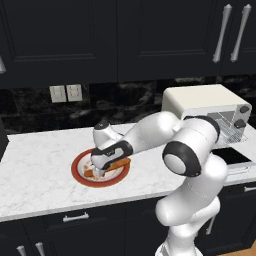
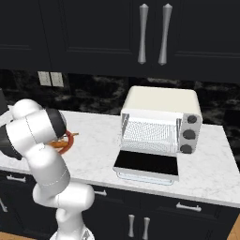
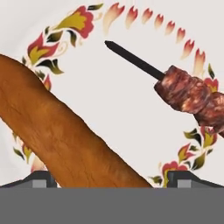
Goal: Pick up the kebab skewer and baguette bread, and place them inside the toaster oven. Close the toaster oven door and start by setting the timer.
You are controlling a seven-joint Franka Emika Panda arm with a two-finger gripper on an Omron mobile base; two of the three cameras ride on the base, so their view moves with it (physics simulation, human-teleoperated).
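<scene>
Red-rimmed floral plate (image 1: pixel 79 175) on white marble counter (image 1: pixel 40 165), dark cabinets (image 1: pixel 60 35), wall outlets (image 1: pixel 66 93)

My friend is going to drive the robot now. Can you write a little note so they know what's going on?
Gripper: open, low over the plate, one of its fingers on each side of the baguette bread; nothing lifted yet.
Kebab skewer: lying on the same plate, beside the bread, not touching it.
Toaster oven: on the counter to the right, toaster oven door folded down open, rack bare.
Done: door open, gripper lined up on the bread.
Left: grab the bread, load it, load the skewer, shut the door, set the timer.
</scene>
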